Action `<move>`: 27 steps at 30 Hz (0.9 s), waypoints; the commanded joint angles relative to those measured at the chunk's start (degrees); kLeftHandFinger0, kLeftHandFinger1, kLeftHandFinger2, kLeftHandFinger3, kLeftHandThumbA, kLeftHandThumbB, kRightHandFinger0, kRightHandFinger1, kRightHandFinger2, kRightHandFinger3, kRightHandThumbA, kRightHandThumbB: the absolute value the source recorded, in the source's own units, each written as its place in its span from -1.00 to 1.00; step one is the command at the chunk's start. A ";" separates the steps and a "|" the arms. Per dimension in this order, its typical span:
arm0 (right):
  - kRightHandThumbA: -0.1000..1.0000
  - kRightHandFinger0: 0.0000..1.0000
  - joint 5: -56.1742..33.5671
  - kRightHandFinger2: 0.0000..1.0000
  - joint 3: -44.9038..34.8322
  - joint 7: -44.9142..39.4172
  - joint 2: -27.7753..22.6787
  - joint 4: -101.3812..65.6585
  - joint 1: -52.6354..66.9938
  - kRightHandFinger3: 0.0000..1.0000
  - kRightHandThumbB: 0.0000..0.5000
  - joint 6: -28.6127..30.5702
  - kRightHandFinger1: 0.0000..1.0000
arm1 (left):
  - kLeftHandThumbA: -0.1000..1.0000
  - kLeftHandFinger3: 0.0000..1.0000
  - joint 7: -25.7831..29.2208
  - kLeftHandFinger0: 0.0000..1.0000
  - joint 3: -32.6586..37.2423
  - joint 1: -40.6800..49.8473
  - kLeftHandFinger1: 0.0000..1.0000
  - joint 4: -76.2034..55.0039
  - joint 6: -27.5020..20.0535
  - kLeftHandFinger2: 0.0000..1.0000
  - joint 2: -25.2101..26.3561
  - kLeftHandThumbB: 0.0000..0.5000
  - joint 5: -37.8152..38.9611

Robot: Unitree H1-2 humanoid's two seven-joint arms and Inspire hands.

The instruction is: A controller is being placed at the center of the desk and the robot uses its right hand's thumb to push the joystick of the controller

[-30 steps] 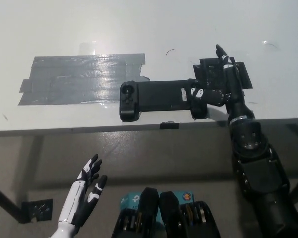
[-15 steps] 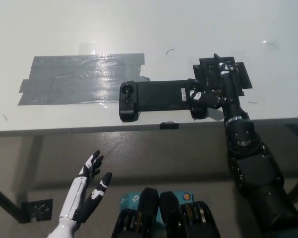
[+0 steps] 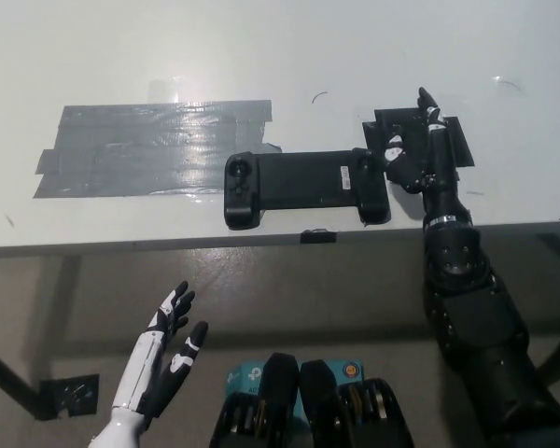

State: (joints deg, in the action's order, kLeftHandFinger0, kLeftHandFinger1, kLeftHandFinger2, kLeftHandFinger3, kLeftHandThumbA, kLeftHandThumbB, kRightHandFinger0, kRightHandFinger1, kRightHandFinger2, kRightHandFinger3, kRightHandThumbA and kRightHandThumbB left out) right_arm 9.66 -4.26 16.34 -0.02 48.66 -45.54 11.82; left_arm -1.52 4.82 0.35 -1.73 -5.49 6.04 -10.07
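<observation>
A long black controller point(image 3: 303, 187) lies across the white desk point(image 3: 289, 56) near its front edge, a grip at each end. A round joystick shows on its left grip point(image 3: 241, 172); the right grip point(image 3: 371, 182) is uncovered. My black right hand point(image 3: 420, 154) is open just right of the right grip, fingers pointing away over the desk, its thumb held a little clear of the controller. My white left hand point(image 3: 163, 359) rests open below the desk edge at the lower left, holding nothing.
A wide patch of grey tape point(image 3: 149, 149) covers the desk left of the controller. A black taped patch point(image 3: 420, 135) lies under my right hand. A small black clip point(image 3: 318, 237) sits on the desk's front edge.
My right hand has drawn back to the right, its thumb lifting off the controller's right grip, which is now uncovered. The left hand has barely moved.
</observation>
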 commanded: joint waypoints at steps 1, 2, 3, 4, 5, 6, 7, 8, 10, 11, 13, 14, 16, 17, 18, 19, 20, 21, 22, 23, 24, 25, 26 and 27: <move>-1.00 1.00 -1.24 1.00 -0.52 2.23 0.26 -1.58 -3.14 1.00 -1.00 3.56 1.00 | 0.73 1.00 -0.07 1.00 -0.08 -1.16 1.00 -1.65 -0.78 1.00 0.34 -1.00 -0.35; -1.00 1.00 -1.32 1.00 -0.52 2.33 0.30 -1.61 -3.09 1.00 -1.00 3.60 1.00 | 0.73 1.00 -0.09 1.00 -0.10 -1.06 1.00 -1.70 -0.78 1.00 0.35 -1.00 -0.26; -1.00 1.00 -1.66 1.00 -0.62 2.16 0.34 -1.79 -3.01 1.00 -1.00 3.95 1.00 | 0.72 1.00 0.07 1.00 -0.15 -0.98 1.00 -1.70 -0.83 1.00 0.23 -1.00 -0.30; -1.00 1.00 -1.93 1.00 -0.70 2.00 0.40 -1.94 -2.93 1.00 -1.00 4.25 1.00 | 0.72 1.00 0.11 1.00 -0.13 -0.96 1.00 -1.66 -0.90 1.00 0.25 -1.00 -0.42; -1.00 1.00 -2.59 1.00 -0.91 1.49 0.55 -2.37 -2.78 1.00 -1.00 4.53 1.00 | 0.72 1.00 -0.02 1.00 -0.14 -0.87 1.00 -1.80 -0.63 1.00 0.34 -1.00 -0.37; -0.85 1.00 -3.31 1.00 -1.07 0.72 0.61 -2.96 -2.64 1.00 -1.00 4.58 1.00 | 0.74 1.00 -0.13 1.00 -0.11 -0.90 1.00 -1.88 -0.40 1.00 0.43 -1.00 -0.42; -0.16 1.00 -3.79 1.00 -1.03 -0.18 0.80 -5.11 -2.16 1.00 -0.74 3.14 1.00 | 0.73 1.00 0.03 1.00 -0.22 -0.84 1.00 -1.94 -0.71 1.00 0.44 -1.00 -0.41; -0.03 1.00 -3.85 1.00 -0.81 -0.61 0.83 -6.83 -1.87 1.00 -0.69 2.19 1.00 | 0.73 1.00 0.03 1.00 -0.23 -0.98 1.00 -1.88 -0.73 1.00 0.48 -1.00 -0.46; 0.22 1.00 -3.77 1.00 -0.23 -1.23 0.90 -10.06 -1.17 1.00 -0.62 1.76 1.00 | 0.72 1.00 -0.08 1.00 -0.24 -1.16 1.00 -1.96 -0.66 1.00 0.53 -1.00 -0.36; 0.38 1.00 -3.60 1.00 0.42 -2.05 1.02 -13.60 -0.14 1.00 -0.60 1.41 1.00 | 0.72 1.00 -0.08 1.00 -0.25 -1.16 1.00 -1.93 -0.61 1.00 0.49 -1.00 -0.32; 0.43 1.00 -4.01 1.00 1.26 -3.54 1.37 -19.99 1.86 1.00 -0.58 0.57 1.00 | 0.73 1.00 0.11 1.00 -0.25 -1.25 1.00 -1.55 -0.99 1.00 0.32 -1.00 -0.29; 0.49 1.00 -3.49 1.00 2.19 -4.31 1.72 -25.72 3.94 1.00 -0.52 -1.44 1.00 | 0.74 1.00 0.59 1.00 -0.37 -1.37 1.00 -1.35 -0.95 1.00 0.14 -0.95 -0.72; 0.57 1.00 -2.92 1.00 3.98 -5.82 2.11 -31.99 7.48 1.00 -0.47 -1.89 1.00 | 0.73 1.00 0.36 1.00 -0.39 -0.63 1.00 -1.49 -1.11 1.00 0.10 -1.00 -0.12; 0.62 1.00 -2.24 1.00 5.10 -6.45 2.22 -35.21 9.48 1.00 -0.41 -1.89 1.00 | 0.73 1.00 0.44 1.00 -0.51 -0.59 1.00 -1.46 -1.13 1.00 0.07 -1.00 0.00; 0.63 1.00 -2.06 1.00 6.57 -7.41 2.66 -39.34 12.65 1.00 -0.37 -2.73 1.00 | 0.72 1.00 0.63 1.00 -0.68 -0.01 1.00 -1.69 -0.94 1.00 -0.05 -1.00 0.05; 0.61 1.00 -1.97 1.00 7.62 -8.06 2.79 -41.82 14.86 1.00 -0.37 -3.15 1.00 | 0.70 1.00 0.49 1.00 -0.80 0.43 1.00 -1.91 -0.76 1.00 -0.09 -1.00 0.51; 0.58 1.00 -1.90 1.00 8.92 -9.08 2.52 -44.79 17.66 1.00 -0.39 -3.47 1.00 | 0.67 1.00 0.30 1.00 -0.87 0.45 1.00 -1.90 -0.65 1.00 -0.23 -1.00 1.12; 0.55 1.00 -2.01 1.00 10.19 -10.07 2.26 -47.88 20.75 1.00 -0.38 -3.93 1.00 | 0.67 1.00 0.33 1.00 -0.77 0.56 1.00 -2.00 -0.62 1.00 -0.25 -1.00 0.89; 0.55 1.00 -2.13 1.00 10.89 -10.52 2.06 -49.36 22.46 1.00 -0.38 -4.03 1.00 | 0.67 1.00 0.31 1.00 -0.63 0.79 1.00 -2.11 -0.66 1.00 -0.17 -1.00 0.62; 0.54 1.00 -1.64 1.00 11.78 -10.78 1.82 -50.63 24.46 1.00 -0.36 -3.82 1.00 | 0.70 1.00 0.49 1.00 -0.62 0.82 1.00 -2.21 -0.44 1.00 -0.11 -1.00 0.13; 0.55 1.00 -0.74 1.00 13.06 -11.14 1.27 -52.19 27.04 1.00 -0.36 -3.40 1.00 | 0.69 1.00 0.42 1.00 -0.78 0.55 1.00 -1.88 -0.86 1.00 -0.21 -1.00 0.78; 0.61 1.00 0.04 1.00 13.97 -11.35 0.93 -52.77 28.80 1.00 -0.29 -3.27 1.00 | 0.70 1.00 0.56 1.00 -0.79 0.52 1.00 -2.04 -0.38 1.00 0.00 -1.00 0.11; 0.62 1.00 0.54 1.00 14.77 -11.51 0.71 -53.11 30.15 1.00 -0.29 -3.12 1.00 | 0.70 1.00 0.61 1.00 -0.93 0.49 1.00 -2.18 0.00 1.00 0.19 -1.00 -0.14; 0.65 1.00 0.63 1.00 15.18 -11.49 0.55 -53.33 30.78 1.00 -0.26 -3.20 1.00 | 0.70 1.00 0.55 1.00 -0.97 0.54 1.00 -2.24 0.06 1.00 0.23 -1.00 -0.06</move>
State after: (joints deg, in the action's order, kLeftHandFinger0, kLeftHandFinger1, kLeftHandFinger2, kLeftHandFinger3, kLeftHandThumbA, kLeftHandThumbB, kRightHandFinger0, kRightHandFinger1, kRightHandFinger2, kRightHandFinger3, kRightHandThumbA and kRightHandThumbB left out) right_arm 7.63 6.23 10.81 1.39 5.26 -19.73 9.64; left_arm -1.51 4.55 0.81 -1.73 -5.16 6.04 -10.04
